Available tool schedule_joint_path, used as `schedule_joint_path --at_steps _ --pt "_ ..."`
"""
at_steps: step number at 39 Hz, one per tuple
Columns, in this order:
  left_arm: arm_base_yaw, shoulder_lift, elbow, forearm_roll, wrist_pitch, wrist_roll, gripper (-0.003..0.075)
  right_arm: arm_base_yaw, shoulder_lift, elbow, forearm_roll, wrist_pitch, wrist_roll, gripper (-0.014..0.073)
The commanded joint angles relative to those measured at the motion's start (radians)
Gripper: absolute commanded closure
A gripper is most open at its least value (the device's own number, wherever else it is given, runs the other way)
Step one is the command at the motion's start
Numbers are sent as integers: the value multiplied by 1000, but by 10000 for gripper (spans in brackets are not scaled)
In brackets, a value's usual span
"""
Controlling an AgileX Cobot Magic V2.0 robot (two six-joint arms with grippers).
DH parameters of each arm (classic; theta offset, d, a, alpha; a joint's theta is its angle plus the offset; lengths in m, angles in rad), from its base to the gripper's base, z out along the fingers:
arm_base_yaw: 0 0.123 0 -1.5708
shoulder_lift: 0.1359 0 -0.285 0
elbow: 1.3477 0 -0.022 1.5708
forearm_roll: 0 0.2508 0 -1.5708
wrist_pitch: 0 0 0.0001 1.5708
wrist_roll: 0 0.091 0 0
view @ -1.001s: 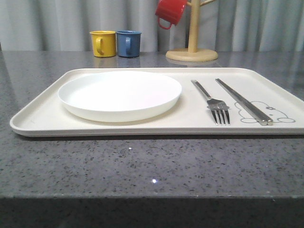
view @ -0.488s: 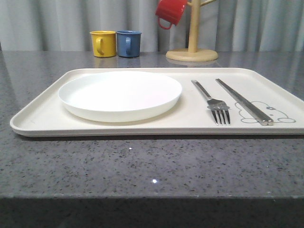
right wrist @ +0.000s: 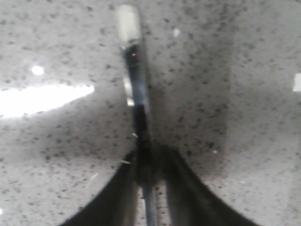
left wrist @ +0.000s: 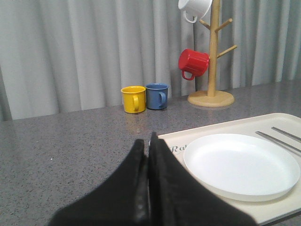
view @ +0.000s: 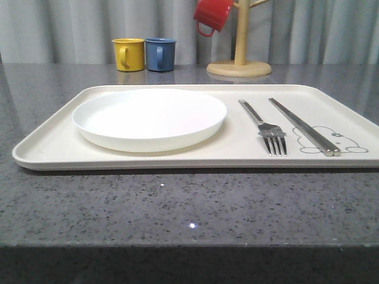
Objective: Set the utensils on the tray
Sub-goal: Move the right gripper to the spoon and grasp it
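Plate (view: 150, 118) sits on the left part of the tray (view: 47, 148), w/ fork (view: 265, 126) and chopsticks (view: 303, 126) lying side by side on the right part, chopsticks crossing the rabbit drawing. Behind the tray: yellow mug (view: 128, 54), blue mug (view: 160, 54), then a wooden mug tree (view: 240, 56) w/ a red mug (view: 212, 14) hung on it.

Left gripper (left wrist: 148, 155), in the left wrist view: jaws pressed together, nothing between them, hanging over the grey counter (left wrist: 56, 150) just off the tray's near-left corner, plate beyond it. Looks idle.

Right gripper (right wrist: 146, 162), in the right wrist view: jaws clamped on a thin shiny metal handle, prob. the spoon (right wrist: 134, 80), blurred, so can't be sure. It runs away from the fingers above speckled counter; can't tell whether it's lifted or touching.

Step in hand, as I judge it: bringing the last utensil over, 3 of 4 already on the tray. Next move needs the right arm to carry the piece over the rim and lay it flat on bare tray surface near the fork and chopsticks w/o knocking them, then release.
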Motion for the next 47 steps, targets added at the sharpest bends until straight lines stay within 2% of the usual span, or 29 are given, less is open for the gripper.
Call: schedule_joint_path --at_steps 1,4,6,11,18,27,36,47 --pt "4 -20 -26 -13 -80 -7 738 -2 -39 -22 14 111 -13 577" --pt "4 -20 -26 -13 -80 -7 738 -2 -50 -25 14 111 -13 650" --pt "4 -20 -26 -13 -80 -7 738 -2 -59 -26 14 111 -13 667" --pt "4 -20 -26 -13 -80 -7 738 0 -104 -26 25 111 -7 662" --pt "4 -20 -26 -13 -80 -7 738 14 -213 -26 82 111 67 662" --pt "4 -20 -26 -13 -80 -7 738 161 -314 -26 96 111 133 662" --pt "4 -20 -26 -13 -80 -7 738 337 -285 -26 104 110 213 662" --pt "4 -20 -26 -13 -80 -7 738 417 -166 -26 130 110 253 662"
